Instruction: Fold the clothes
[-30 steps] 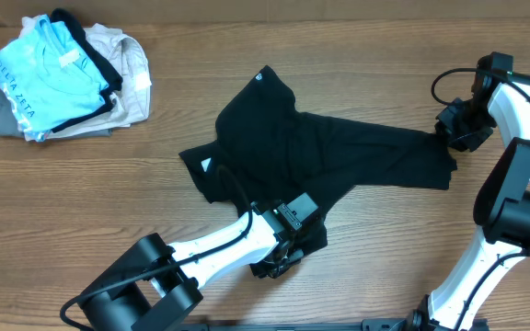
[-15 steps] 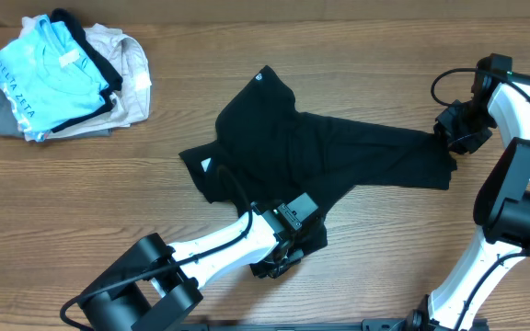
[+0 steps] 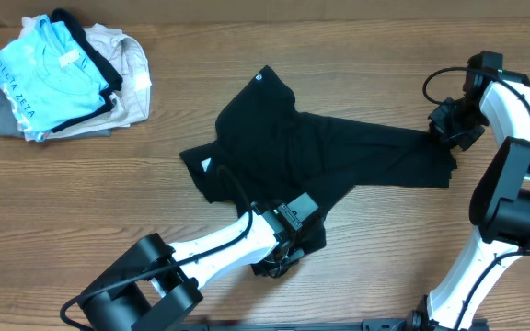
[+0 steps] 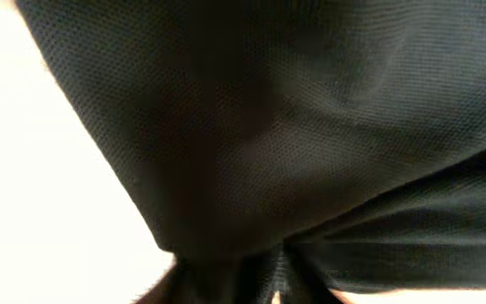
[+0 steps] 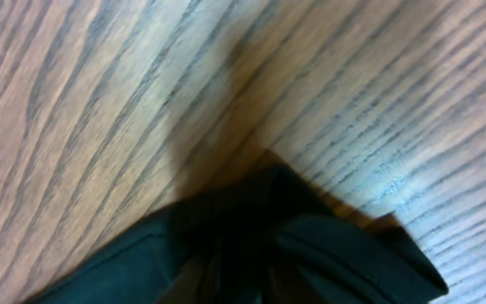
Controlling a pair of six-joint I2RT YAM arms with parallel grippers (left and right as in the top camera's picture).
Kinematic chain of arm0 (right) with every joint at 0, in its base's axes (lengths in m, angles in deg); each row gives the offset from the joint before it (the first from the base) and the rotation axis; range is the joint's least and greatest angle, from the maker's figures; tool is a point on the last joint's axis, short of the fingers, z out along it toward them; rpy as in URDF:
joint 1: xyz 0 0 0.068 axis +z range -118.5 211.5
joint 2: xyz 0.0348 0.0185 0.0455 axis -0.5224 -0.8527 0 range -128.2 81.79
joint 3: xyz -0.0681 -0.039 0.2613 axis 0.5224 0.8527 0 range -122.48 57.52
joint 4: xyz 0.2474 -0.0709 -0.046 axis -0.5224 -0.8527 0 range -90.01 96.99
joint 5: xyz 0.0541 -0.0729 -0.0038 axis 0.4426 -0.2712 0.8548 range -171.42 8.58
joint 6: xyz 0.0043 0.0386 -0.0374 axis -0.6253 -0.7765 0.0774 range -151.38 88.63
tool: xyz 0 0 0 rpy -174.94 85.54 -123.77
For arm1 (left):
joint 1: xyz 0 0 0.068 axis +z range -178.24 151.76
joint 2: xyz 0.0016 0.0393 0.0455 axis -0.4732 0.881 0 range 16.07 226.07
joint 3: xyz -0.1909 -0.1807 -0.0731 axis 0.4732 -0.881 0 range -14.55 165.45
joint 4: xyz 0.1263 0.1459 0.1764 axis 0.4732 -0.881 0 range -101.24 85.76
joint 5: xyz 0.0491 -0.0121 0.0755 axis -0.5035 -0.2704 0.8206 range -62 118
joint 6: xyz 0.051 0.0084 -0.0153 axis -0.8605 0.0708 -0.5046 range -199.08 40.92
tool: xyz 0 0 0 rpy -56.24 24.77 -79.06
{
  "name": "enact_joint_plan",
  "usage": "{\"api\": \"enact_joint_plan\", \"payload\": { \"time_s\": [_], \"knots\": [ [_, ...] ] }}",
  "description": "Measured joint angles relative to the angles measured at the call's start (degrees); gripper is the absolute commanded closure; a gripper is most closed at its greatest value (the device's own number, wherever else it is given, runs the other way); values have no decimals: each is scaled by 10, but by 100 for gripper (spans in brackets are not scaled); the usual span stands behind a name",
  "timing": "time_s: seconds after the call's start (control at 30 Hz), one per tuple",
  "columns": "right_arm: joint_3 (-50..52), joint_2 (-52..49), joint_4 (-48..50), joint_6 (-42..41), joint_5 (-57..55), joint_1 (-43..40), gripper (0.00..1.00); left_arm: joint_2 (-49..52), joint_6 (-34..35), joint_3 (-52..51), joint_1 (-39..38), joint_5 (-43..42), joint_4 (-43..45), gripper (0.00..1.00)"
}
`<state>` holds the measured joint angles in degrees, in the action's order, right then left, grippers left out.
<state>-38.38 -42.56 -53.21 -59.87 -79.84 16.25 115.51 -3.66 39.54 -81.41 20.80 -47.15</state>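
Black T-shirt [image 3: 311, 152] bunched up at its near edge under the left gripper [image 3: 283, 262], close to the front of the wooden table [image 3: 90, 198]. Cannot tell if pinching or spread: only dark cloth in the wrist view. Rest of the shirt wrinkled across the middle. Right gripper [image 3: 447, 129] touching its right end; cannot tell there either. Far left, 1 pile of other clothes [image 3: 127, 69], light blue shirt [image 3: 44, 78] on top.
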Motion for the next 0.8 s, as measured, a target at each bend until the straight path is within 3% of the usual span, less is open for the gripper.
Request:
{"api": "enact_joint_plan", "payload": {
  "time_s": [0.13, 0.53, 0.8],
  "knots": [
    [0, 0, -11, 1, -11, 0, 96, -1, -2, 0, 0, -2, -1, 96],
    [0, 6, -49, -37, -21, -17, 96, -16, -2, 1, 0, 28, -80, 96],
    [0, 108, -90, -43, -3, -17, 96, -116, -2, 2, 0, 86, -138, 96]
  ]
}}
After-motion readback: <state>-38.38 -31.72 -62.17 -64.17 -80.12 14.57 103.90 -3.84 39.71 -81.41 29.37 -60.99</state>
